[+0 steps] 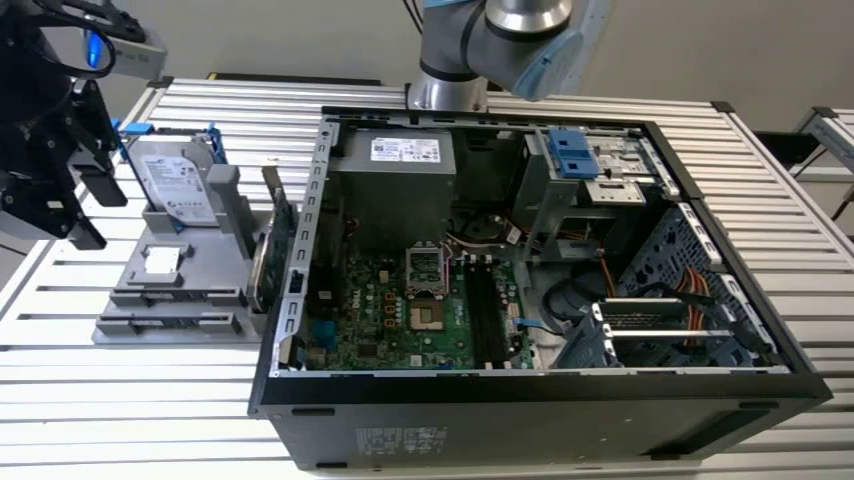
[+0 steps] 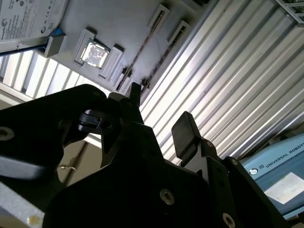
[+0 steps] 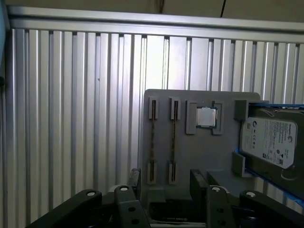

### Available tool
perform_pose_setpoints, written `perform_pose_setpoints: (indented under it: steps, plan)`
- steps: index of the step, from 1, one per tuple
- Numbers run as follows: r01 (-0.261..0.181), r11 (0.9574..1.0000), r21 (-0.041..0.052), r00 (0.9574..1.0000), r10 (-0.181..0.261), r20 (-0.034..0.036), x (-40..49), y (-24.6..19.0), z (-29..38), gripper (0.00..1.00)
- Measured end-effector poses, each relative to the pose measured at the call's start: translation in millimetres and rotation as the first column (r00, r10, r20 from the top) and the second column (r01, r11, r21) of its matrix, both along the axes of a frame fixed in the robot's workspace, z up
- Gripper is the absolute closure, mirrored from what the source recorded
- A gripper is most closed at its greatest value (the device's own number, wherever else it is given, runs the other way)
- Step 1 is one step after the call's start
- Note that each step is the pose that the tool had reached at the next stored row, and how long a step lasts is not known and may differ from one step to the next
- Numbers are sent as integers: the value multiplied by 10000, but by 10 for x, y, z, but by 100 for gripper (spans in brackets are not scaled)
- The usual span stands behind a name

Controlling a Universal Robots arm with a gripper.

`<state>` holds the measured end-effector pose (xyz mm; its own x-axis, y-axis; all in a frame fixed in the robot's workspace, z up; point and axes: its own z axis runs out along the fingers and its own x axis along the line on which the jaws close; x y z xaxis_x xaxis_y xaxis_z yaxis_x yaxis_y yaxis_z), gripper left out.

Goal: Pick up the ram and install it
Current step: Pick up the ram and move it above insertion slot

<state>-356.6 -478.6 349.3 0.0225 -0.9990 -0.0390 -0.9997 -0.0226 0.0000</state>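
Black two-fingered claw [image 3: 166, 176] hangs wide open and empty over a grey plastic holder [image 3: 199, 156], on the exterior view's left of the open black computer case [image 1: 534, 420]. The ram [image 3: 153, 137] – a thin dark stick on edge in its slot – sits near the fingertips, untouched, a second stick [image 3: 173, 137] beside it.

Glare on ribbed table [image 2: 228, 71], pincer [image 2: 159, 111] silhouetted

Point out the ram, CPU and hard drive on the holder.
ram [image 3: 152, 140]: first wrist view, middle of one stick's exposed edge.
CPU [image 3: 205, 117]: first wrist view, centre of its metal lid.
hard drive [image 3: 270, 140]: first wrist view, middle of its label.
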Motion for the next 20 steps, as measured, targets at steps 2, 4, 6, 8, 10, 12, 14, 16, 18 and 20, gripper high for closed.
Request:
perform_pose_setpoints:
  steps: [2,4,6,8,10,12,14,16,18,20]
  plan:
    - [0,10000,1,10000,0,1,0,-1,-11,100]
    - [0,10000,1,10000,0,1,0,-2,-21,100]
    - [0,10000,0,10000,0,0,0,-2,-31,100]
    - [0,10000,1,10000,0,1,0,-2,-43,100]
    - [0,10000,1,10000,0,2,0,-2,-56,100]
    - [15,10000,1,10000,-15,2,0,-3,-68,100]
    - [31,10000,1,10000,-31,2,0,-2,-81,100]
    - [32,10000,1,10000,-32,2,0,-3,-92,100]
    - [31,10000,0,10000,-31,1,1,-3,-103,100]
    - [32,10000,0,10000,-32,2,0,-2,-115,100]
